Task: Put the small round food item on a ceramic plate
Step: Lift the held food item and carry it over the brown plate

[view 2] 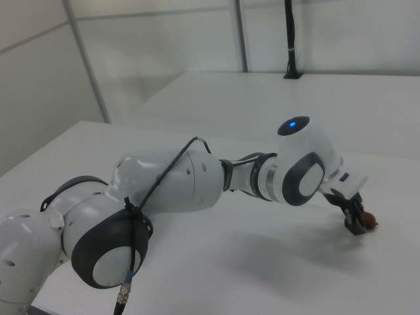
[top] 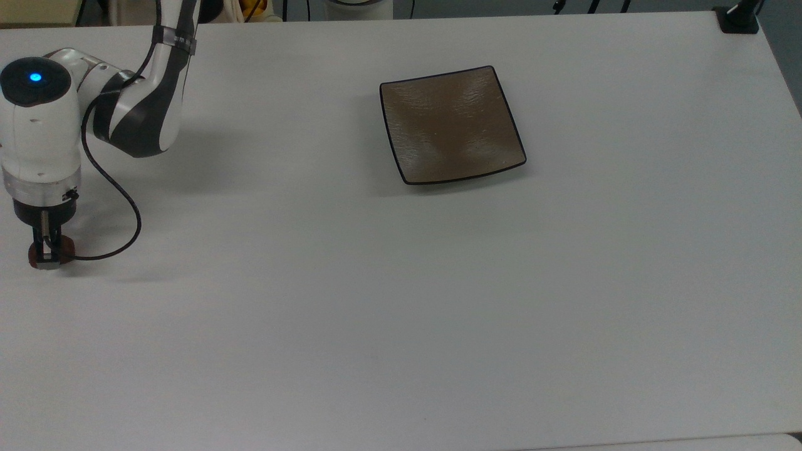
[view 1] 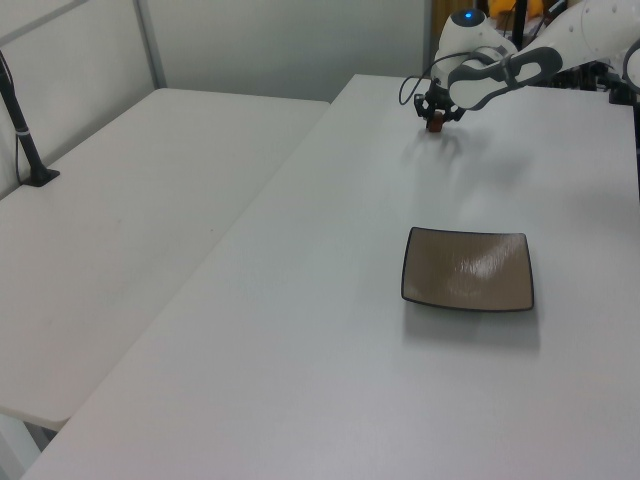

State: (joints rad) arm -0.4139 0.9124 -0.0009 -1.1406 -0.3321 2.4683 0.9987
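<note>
The small round food item (top: 65, 249) is a dark red-brown lump resting on the white table near the top view's left edge. My gripper (top: 45, 255) slants down over it, with its fingers closing on the lump's sides. The left view has the same lump (view 1: 436, 126) under the gripper (view 1: 436, 118) at the table's far end. In the right view the lump (view 2: 371, 221) peeks out beside the gripper (view 2: 357, 225). The ceramic plate (top: 451, 125), square and brown with a thin black rim, lies bare far off toward the top view's right. It also appears mid-table in the left view (view 1: 468, 270).
A black cable (top: 122, 207) loops from my arm to the gripper. A black clamp (top: 738, 19) sits at the top view's upper right corner. A second white table with a black post (view 1: 25, 130) adjoins on the left view's left.
</note>
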